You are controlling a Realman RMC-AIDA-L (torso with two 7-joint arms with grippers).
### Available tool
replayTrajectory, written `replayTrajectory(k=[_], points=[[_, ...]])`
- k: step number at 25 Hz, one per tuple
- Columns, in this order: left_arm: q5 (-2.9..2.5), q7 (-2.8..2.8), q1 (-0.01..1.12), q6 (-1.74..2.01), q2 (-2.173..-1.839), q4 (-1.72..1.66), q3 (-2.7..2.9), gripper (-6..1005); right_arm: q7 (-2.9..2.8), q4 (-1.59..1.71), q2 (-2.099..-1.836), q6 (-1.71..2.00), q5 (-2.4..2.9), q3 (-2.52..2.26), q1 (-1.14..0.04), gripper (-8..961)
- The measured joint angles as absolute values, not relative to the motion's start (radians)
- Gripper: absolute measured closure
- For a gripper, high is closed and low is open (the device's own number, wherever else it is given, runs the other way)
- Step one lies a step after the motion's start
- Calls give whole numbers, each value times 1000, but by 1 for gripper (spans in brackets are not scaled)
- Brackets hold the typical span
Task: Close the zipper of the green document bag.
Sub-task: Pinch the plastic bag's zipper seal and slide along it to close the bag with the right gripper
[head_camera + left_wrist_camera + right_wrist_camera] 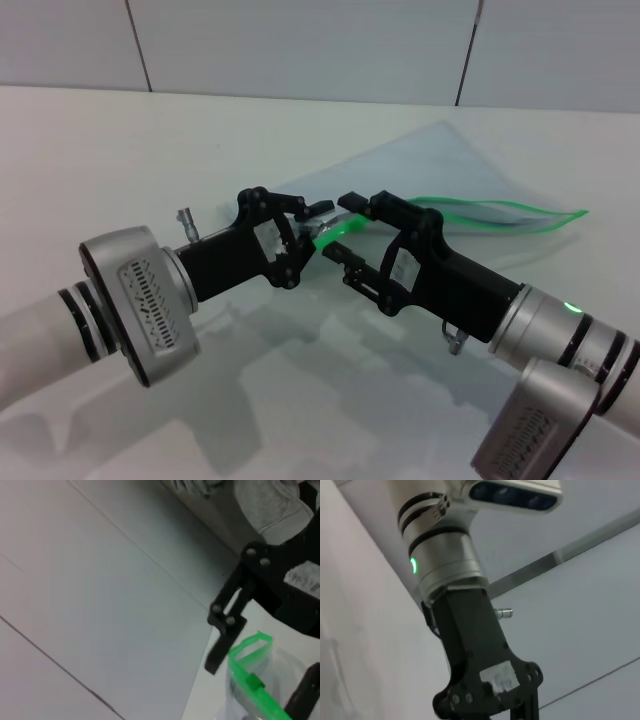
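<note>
- Bag: the green document bag (470, 165) lies on the white surface (120, 150), right of centre and towards the far side, with its near-left end lifted off the surface between the 2 grippers.
- Zipper (500, 210): a bright green strip runs along the bag's near edge; towards the far right it splits into 2 lines with a gap between them, so that stretch is unzipped.
- Left gripper (312, 222): reaching in from the left at mid-frame, fingers closed on the lifted end of the bag, at the end of the green strip.
- Right gripper (352, 232): reaching in from the lower right, tip just beside the left gripper. Its fingers stand apart, 1 above and 1 below the green strip; contact with the strip cannot be told.
- Left wrist view: the green end of the zipper (250, 675) stands up in the corner of the frame, with a small darker green piece on it; black linkage of the right gripper (235, 625) is just beside it.
- Right wrist view: shows only the left arm (465, 630), its green status light lit; the bag is not seen there.
</note>
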State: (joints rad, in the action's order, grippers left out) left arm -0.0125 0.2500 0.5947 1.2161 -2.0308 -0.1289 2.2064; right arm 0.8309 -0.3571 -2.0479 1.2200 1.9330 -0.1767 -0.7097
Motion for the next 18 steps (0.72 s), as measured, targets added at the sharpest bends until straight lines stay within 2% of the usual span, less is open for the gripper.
replayTrajectory(k=[5, 10, 18], points=[[-17, 251, 590, 1222, -2031, -129, 2211, 949, 866, -360, -2048, 1211, 1933, -176, -707, 383], [-30, 257, 586, 1223, -2031, -128, 2222, 950, 872, -367, -2048, 1195, 1934, -176, -708, 629], [-37, 261, 580, 1223, -2031, -128, 2232, 951, 893, -368, -2048, 1191, 1934, -175, -704, 685]])
